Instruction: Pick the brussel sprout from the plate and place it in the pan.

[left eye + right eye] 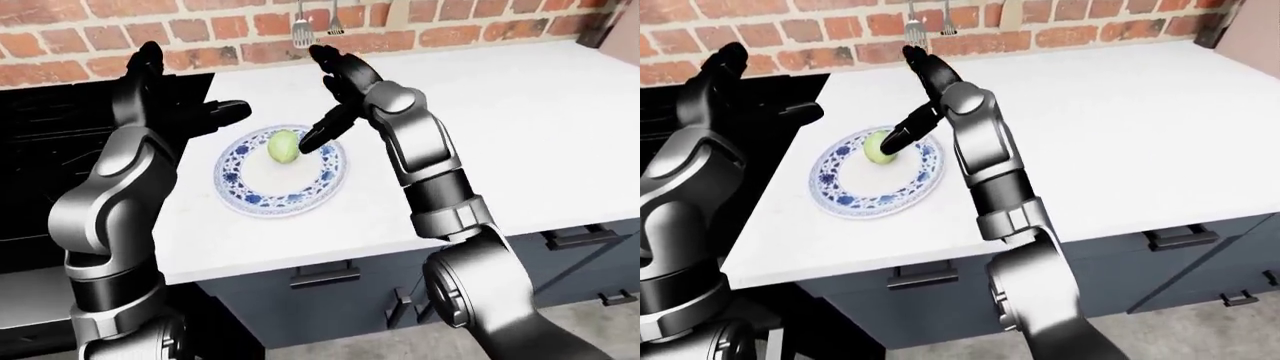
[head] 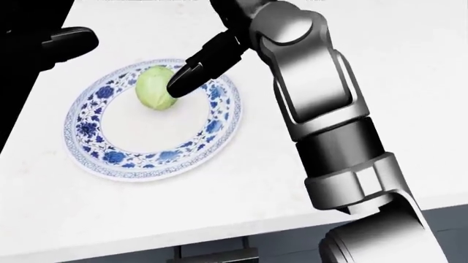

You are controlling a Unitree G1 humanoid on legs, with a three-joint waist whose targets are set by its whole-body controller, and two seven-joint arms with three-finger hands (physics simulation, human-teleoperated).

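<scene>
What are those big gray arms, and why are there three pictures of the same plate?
The arms belong to a robot shaped like a person, drawn inside a computer game world. All three pictures come from cameras on its head: one looks down, and two act like its eyes. On the white counter sits a blue-patterned plate with a green brussel sprout on it. The right hand reaches over the plate with open fingers, one fingertip right at the sprout. The left hand waits at the side, open. Nothing is held yet.
</scene>
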